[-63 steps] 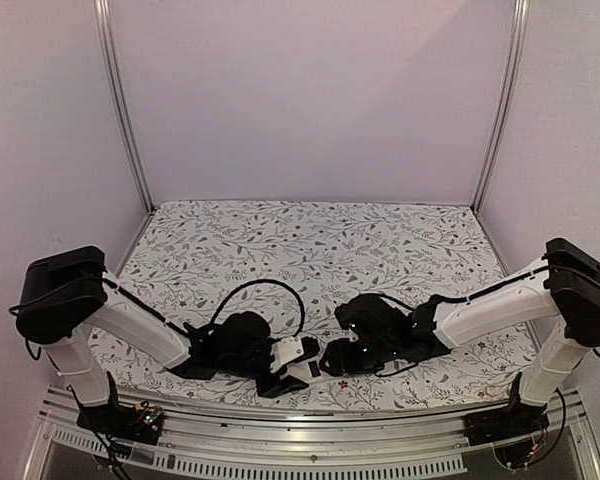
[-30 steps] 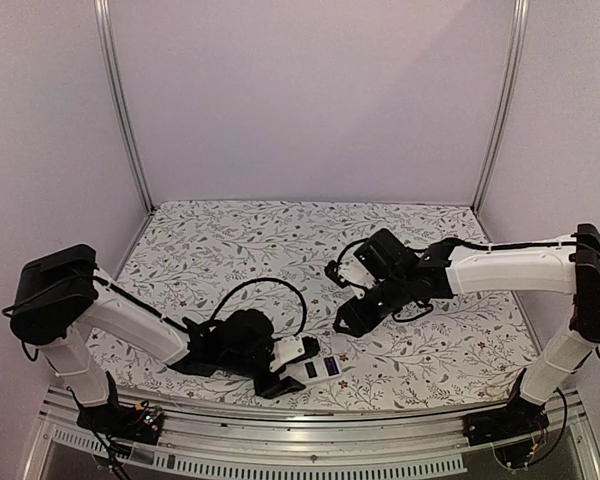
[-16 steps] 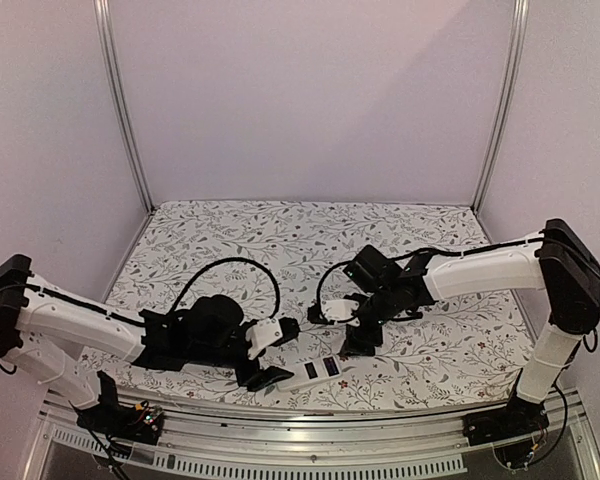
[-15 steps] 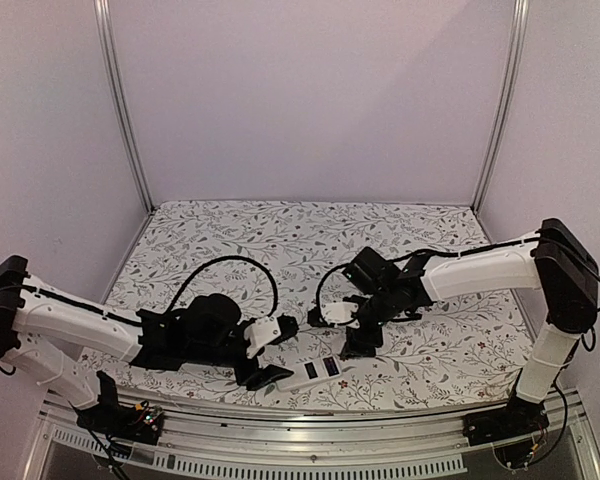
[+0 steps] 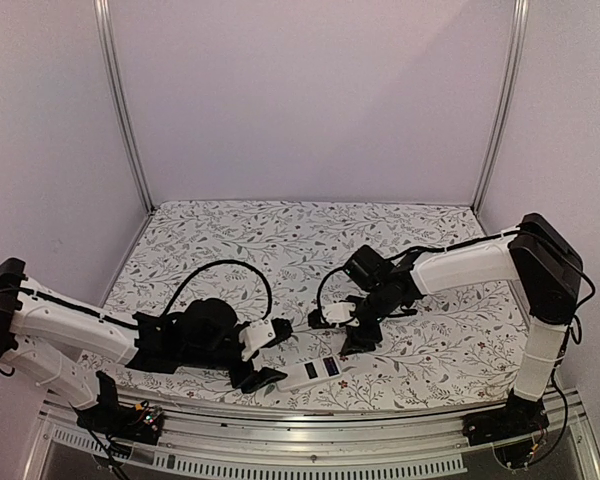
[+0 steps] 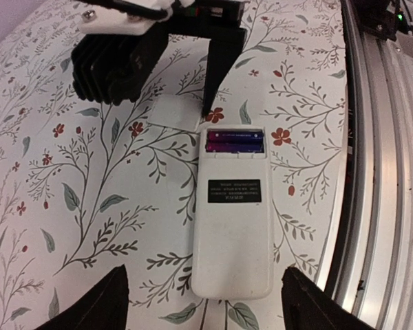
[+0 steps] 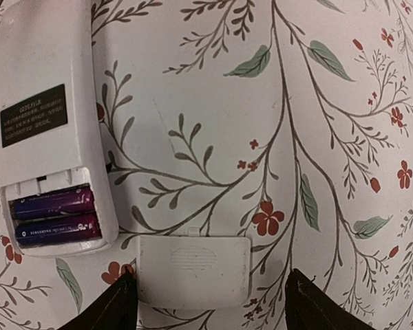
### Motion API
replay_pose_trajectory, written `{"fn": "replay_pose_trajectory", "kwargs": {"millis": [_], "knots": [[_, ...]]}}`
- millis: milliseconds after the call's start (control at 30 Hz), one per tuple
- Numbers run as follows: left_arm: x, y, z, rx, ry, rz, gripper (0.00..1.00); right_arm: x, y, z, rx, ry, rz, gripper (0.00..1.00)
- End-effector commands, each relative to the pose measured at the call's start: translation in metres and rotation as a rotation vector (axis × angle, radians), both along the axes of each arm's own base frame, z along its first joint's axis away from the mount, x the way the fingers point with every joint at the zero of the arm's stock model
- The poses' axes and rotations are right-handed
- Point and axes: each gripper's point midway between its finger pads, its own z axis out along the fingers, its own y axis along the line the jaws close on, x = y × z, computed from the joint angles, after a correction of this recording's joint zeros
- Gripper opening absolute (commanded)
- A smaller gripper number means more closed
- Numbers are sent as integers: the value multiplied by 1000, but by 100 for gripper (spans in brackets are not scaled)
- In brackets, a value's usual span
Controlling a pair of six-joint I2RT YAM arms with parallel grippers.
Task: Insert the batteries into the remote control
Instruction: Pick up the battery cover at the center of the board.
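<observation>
- Our left gripper hovers over the remote control, fingers spread;
- our right gripper, released, straddles the battery cover;
- we see purple batteries seated inside.

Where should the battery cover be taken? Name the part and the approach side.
Grip the battery cover by its two short ends, from straight above. It lies flat on the cloth, so only its thin edges offer purchase. The open right gripper straddles those ends.

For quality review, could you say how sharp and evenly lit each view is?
Top external: soft even light, wide-angle slants aluminium posts, flat white rectangular remote control looks tiny. Left wrist: sharp; purple cylindrical batteries clear, label unreadable. Right wrist: sharp, no glare.
</observation>
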Motion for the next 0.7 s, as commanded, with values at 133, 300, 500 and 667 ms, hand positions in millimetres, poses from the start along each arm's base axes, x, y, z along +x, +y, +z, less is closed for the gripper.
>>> {"fn": "replay_pose_trajectory", "kwargs": {"millis": [133, 300, 500, 667], "knots": [[-4, 0, -3, 18, 1, -7, 76, -6, -17, -20, -77, 63, 15, 68], [-4, 1, -3, 17, 3, -5, 76, -10, -16, -17, -73, 108, 8, 64], [-4, 0, -2, 18, 3, -5, 76, -11, -22, -22, -99, 152, -22, 60], [-4, 0, -3, 19, 1, -7, 76, -9, -23, -24, -111, 161, -43, 53]]}}
